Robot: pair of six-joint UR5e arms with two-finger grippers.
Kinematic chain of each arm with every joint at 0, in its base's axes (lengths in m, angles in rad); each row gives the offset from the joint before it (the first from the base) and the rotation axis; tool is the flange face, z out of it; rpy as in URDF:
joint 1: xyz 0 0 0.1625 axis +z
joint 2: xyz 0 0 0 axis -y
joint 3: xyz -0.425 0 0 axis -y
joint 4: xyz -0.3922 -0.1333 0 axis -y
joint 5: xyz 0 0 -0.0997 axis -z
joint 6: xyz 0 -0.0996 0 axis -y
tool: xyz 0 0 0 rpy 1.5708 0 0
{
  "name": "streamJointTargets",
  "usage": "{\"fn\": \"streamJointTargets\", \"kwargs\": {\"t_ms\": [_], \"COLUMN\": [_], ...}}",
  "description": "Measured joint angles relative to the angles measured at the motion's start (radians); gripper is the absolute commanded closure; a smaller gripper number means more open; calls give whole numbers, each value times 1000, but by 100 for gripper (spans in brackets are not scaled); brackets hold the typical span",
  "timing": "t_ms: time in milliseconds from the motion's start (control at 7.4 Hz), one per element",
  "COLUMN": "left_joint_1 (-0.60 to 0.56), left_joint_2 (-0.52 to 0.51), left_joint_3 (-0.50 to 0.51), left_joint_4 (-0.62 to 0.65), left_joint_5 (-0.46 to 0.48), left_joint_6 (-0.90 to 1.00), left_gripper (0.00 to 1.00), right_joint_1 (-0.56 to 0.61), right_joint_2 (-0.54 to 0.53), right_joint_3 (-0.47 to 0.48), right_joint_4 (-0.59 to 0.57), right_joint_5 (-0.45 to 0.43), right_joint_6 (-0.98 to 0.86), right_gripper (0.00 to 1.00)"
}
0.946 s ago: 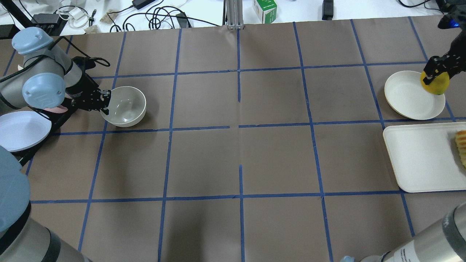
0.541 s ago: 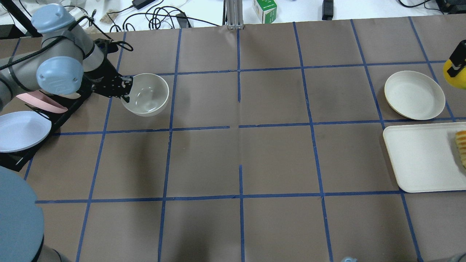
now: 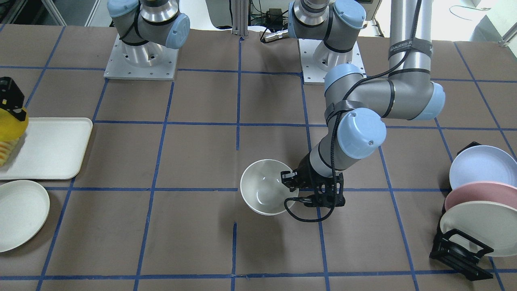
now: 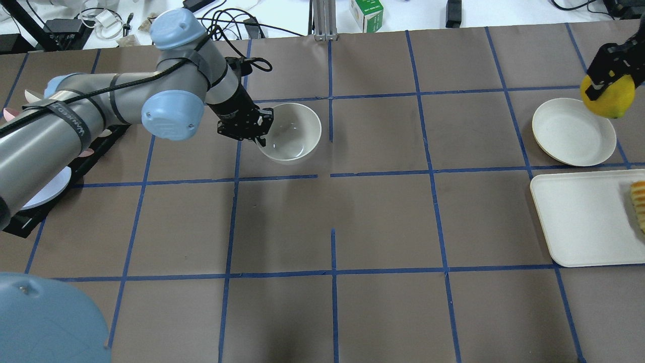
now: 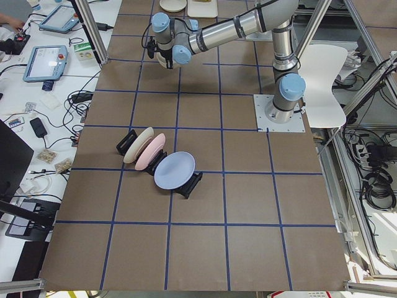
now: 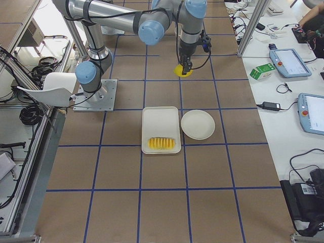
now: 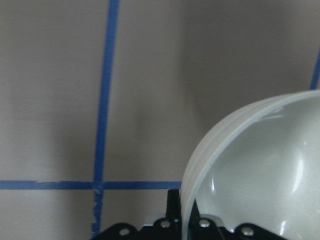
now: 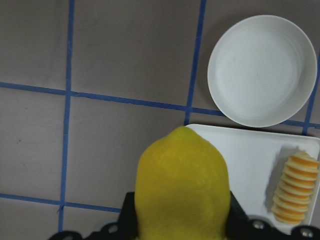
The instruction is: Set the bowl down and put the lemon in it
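Swinging in from beside the plate rack (image 3: pixel 464 258), the left pincer (image 4: pixel 258 135) now carries the bowl (image 4: pixel 295 130) towards mid-table. Its jaws are clamped over the near rim, one finger inside, one outside, so the mouth faces up, ready for the fruit. Far off to its right, the right pincer (image 4: pixel 602 86) squeezes the lemon (image 4: pixel 610 100) from above, raised near the flat plate (image 4: pixel 569 136), already moving before the bowl is set down.
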Motion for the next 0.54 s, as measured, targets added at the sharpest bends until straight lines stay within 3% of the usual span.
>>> {"fn": "streamJointTargets", "kwargs": {"t_ms": [541], "left_joint_1": [-88], "left_joint_2": [-41], "left_joint_3": [-24], "left_joint_4": [32], "left_joint_5": [-39], "left_joint_6": [-40], "left_gripper": [100], "right_joint_1": [284], "right_joint_2": [3], "right_joint_3": [7], "right_joint_4": [-26], "right_joint_5": [52], "right_joint_6": [345], "right_gripper": [91]}}
